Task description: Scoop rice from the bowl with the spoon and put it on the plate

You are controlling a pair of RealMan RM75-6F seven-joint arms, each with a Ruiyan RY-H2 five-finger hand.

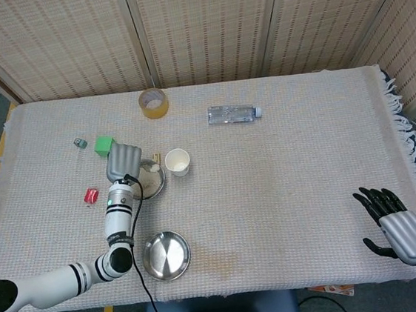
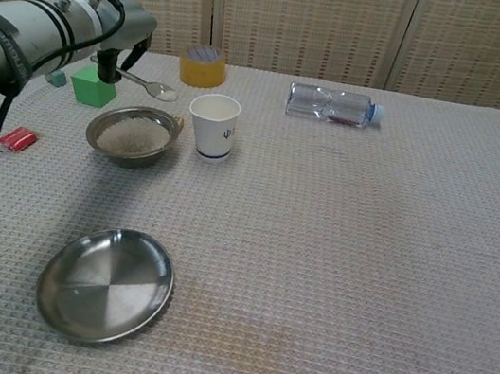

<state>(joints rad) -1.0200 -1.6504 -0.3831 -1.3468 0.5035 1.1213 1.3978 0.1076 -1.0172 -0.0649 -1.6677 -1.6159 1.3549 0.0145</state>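
We see the tabletop (image 1: 286, 192) with the empty steel plate (image 2: 105, 284) at its near left edge. Rice bowl (image 2: 132, 136) sits behind the plate, beside a paper cup (image 2: 213, 125). Left hand (image 1: 122, 162) hovers over the bowl, fingers closed on the spoon (image 2: 147, 84); spoon bowl pokes out above the rice bowl's far rim. Right hand (image 1: 395, 224) hovers at the far right edge, fingers spread, holding nothing.

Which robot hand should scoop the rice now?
The left robot hand. It already holds the spoon just above the bowl of rice. The right robot hand hovers open, far across the table.
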